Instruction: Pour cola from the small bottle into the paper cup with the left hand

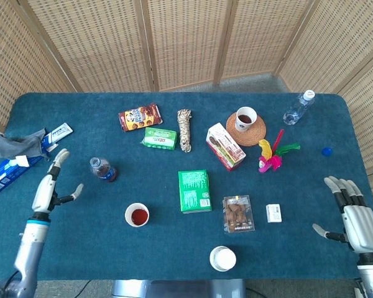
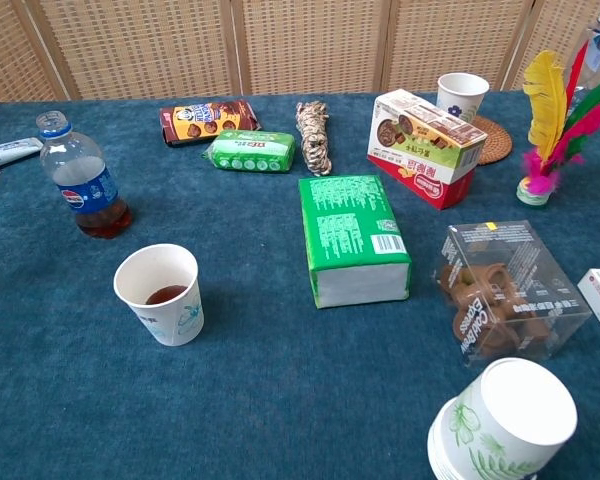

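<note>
The small cola bottle [image 1: 102,169] [image 2: 82,182] stands upright on the blue table, a little dark cola left at its bottom. In front of it stands a paper cup [image 1: 137,215] [image 2: 161,293] with some cola inside. My left hand [image 1: 50,186] hangs open to the left of the bottle, well apart from it, and is all but out of the chest view. My right hand [image 1: 351,214] hangs open above the table's right front edge, holding nothing.
A green box [image 1: 194,190] lies mid-table, beside a clear box of coffee pods and a stack of paper cups [image 1: 223,258]. Snack packs, a rope coil [image 1: 184,130], a second cup on a wicker mat [image 1: 245,118], a feather toy and a water bottle [image 1: 298,107] stand further back. Boxes lie at the left edge [image 1: 12,162].
</note>
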